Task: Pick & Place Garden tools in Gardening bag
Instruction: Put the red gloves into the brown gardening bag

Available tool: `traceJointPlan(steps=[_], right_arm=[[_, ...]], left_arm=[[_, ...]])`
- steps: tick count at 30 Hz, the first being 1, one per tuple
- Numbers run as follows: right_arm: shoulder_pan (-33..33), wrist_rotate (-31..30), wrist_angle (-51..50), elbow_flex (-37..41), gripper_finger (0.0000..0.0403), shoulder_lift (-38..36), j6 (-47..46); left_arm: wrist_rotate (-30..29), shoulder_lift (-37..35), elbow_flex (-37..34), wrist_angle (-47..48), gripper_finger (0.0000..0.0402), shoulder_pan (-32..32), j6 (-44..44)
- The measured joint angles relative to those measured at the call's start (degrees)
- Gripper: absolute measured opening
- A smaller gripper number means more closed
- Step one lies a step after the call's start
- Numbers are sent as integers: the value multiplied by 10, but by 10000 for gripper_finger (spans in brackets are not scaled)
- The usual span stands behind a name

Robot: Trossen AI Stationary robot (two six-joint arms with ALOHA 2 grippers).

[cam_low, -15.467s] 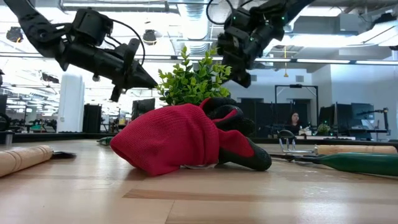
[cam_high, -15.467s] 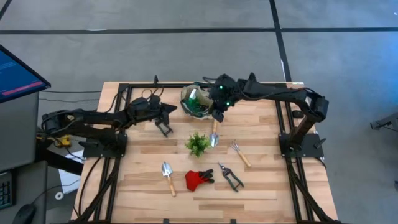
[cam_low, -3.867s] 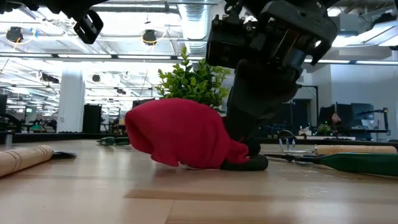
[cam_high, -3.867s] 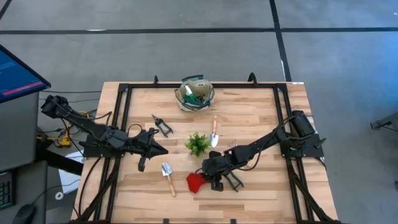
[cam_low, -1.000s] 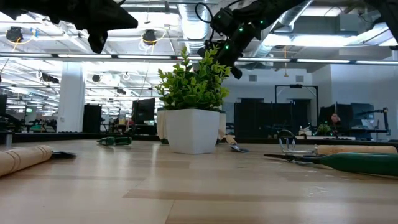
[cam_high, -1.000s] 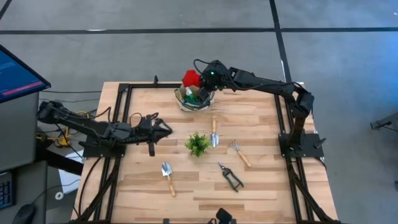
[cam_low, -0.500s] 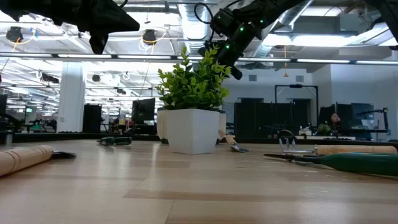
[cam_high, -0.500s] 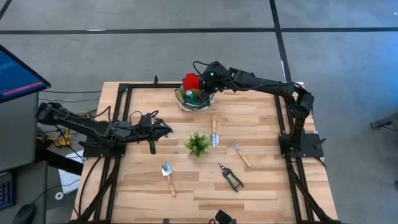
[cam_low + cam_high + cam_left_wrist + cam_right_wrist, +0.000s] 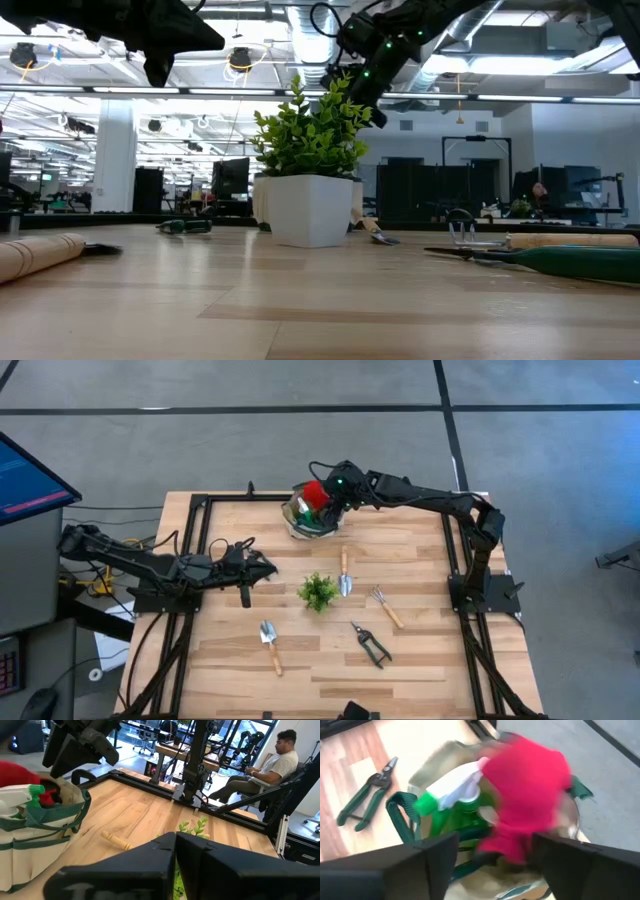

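Observation:
The gardening bag (image 9: 305, 520) stands at the table's far middle, with a green spray bottle (image 9: 451, 805) upright in it. My right gripper (image 9: 495, 842) hangs open over the bag's mouth. A red glove (image 9: 526, 785) shows blurred between and beyond its spread fingers, over the bag's opening (image 9: 313, 495). My left gripper (image 9: 268, 568) is shut on nothing, above the table's left half. On the table lie two trowels (image 9: 344, 572) (image 9: 270, 645), a rake (image 9: 384, 606) and green-handled pruning shears (image 9: 371, 645).
A small potted plant (image 9: 318, 591) stands mid-table between the tools. Green-handled shears (image 9: 366, 796) lie beside the bag toward the left arm. A black frame (image 9: 200, 510) borders the tabletop. A seated person (image 9: 272, 762) shows beyond the table's right side.
The red glove has sunk from above the bag's far rim toward the bag's mouth. My right gripper has stayed over the bag.

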State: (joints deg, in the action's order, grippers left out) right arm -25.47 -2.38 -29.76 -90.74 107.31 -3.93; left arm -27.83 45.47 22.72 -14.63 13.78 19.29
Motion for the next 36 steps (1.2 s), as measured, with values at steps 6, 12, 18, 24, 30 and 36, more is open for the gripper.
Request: traceJointPlan(steps=[6, 12, 18, 24, 30, 36], right_arm=[[0, 1, -16, -8, 269, 0, 30], [0, -4, -27, -58, 237, -1, 82], [-11, 6, 35, -72, 82, -1, 100], [-28, 9, 52, -72, 8, -1, 105], [-36, 20, 45, -72, 1, -1, 86], [-30, 27, 19, -72, 0, -1, 79]], left_arm=[[0, 0, 0, 0, 2, 0, 0], [0, 0, 0, 0, 2, 0, 0], [0, 0, 0, 0, 2, 0, 0], [0, 0, 0, 0, 2, 0, 0], [0, 0, 0, 0, 2, 0, 0], [-35, 0, 0, 0, 2, -20, -10]])
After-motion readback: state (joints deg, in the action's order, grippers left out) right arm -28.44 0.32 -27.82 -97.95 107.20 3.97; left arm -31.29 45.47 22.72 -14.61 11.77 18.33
